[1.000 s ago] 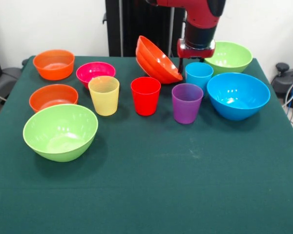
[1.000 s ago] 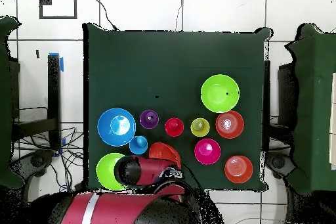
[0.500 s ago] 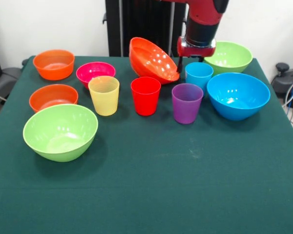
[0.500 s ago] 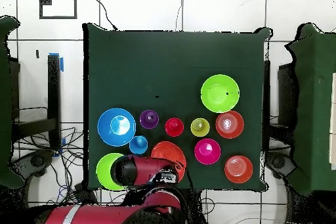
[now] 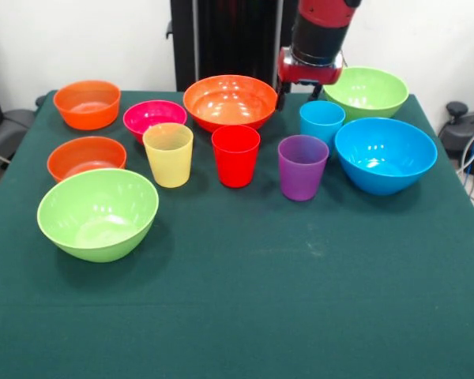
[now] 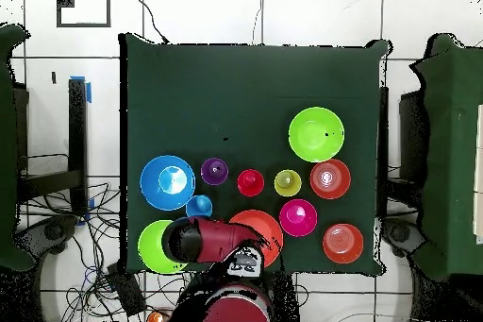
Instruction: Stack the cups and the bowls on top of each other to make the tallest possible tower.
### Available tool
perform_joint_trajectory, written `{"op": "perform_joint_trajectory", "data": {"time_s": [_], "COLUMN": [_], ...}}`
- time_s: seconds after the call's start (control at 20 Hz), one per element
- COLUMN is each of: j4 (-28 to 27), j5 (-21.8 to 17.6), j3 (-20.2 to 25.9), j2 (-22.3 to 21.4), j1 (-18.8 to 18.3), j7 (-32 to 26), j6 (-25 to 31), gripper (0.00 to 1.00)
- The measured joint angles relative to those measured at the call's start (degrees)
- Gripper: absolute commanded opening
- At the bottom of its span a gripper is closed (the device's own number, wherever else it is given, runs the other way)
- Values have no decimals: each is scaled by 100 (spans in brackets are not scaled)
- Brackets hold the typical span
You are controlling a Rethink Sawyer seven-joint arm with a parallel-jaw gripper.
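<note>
Behind the red cup [image 5: 235, 155], the wide orange bowl [image 5: 230, 101] sits upright; the tool [image 5: 298, 93] hovers beside it, grip state unclear. Stacking is not begun; next needs a base bowl.

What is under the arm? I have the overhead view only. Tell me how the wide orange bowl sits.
Observer: The wide orange bowl sits level on the cloth, mouth up, with nothing in it.
Operator: Give me the gripper's height.
Observer: The gripper hangs off the table, about level with that bowl's rim and beside it. I cannot tell whether it touches the rim.
Operator: Check the blue cup.
Observer: The blue cup stands upright on the cloth, mouth up, with nothing stacked on it.
</note>
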Motion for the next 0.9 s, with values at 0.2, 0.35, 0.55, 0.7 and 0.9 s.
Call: {"op": "perform_joint_trajectory", "data": {"time_s": [0.2,0.35,0.55,0.7,0.9], "j4": [-7,-6,39,146,236], "j5": [-2,-2,-2,-1,1], "j3": [-35,-2,209,490,715], "j2": [-174,-300,-552,-821,-1027], "j1": [-4,-60,-355,-784,-1136], "j7": [0,0,0,0,0], "j6": [241,351,424,494,591], "gripper": [100,100,100,100,100]}}
